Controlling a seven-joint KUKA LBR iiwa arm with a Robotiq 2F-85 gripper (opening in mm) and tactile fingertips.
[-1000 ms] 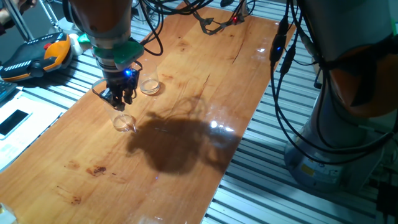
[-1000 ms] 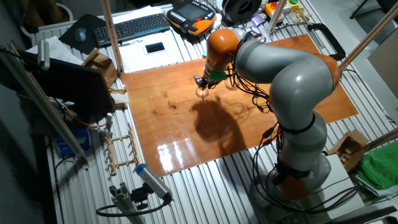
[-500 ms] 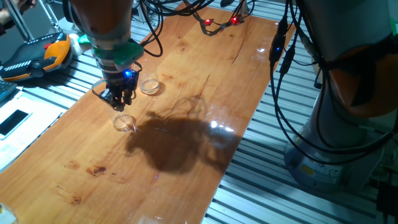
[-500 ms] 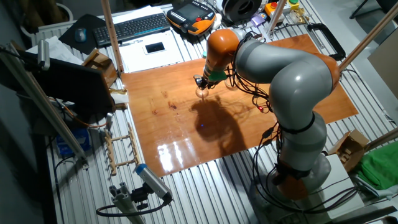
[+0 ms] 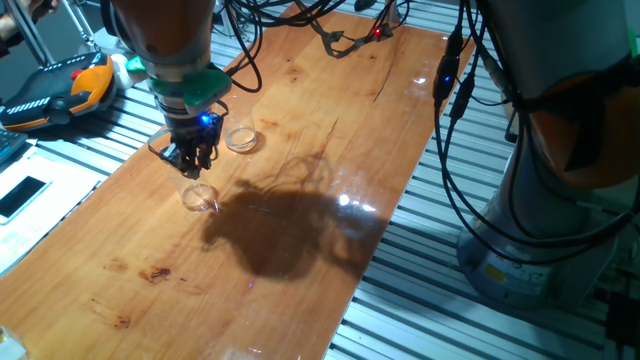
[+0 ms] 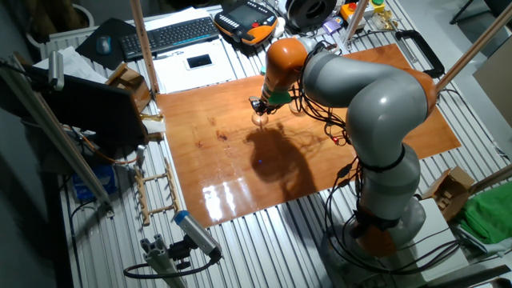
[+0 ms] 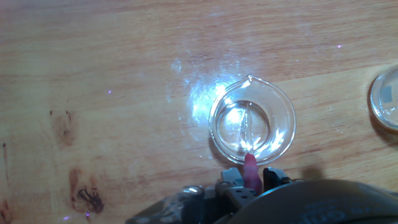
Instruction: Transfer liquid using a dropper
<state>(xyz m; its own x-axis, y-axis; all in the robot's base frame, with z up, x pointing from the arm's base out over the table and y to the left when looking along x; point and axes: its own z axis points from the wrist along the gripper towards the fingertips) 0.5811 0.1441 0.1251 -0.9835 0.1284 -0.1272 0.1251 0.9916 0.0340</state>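
Observation:
My gripper (image 5: 192,158) hangs just above a small clear spouted cup (image 5: 200,196) on the wooden table (image 5: 330,150). In the hand view the gripper (image 7: 249,184) is shut on the dropper (image 7: 249,169). Its purple-pink end shows between the fingers, and its thin clear tube points down into the cup (image 7: 281,106), with the tip near the cup's middle. The other fixed view shows the gripper (image 6: 260,107) over the same cup (image 6: 258,121). Whether the cup holds liquid cannot be told.
A second clear cup (image 5: 240,138) stands just behind and right of the gripper, at the right edge of the hand view (image 7: 387,98). An orange teach pendant (image 5: 60,88) and cables (image 5: 350,35) lie beyond the table's edges. The arm's shadow (image 5: 285,225) covers the table's middle.

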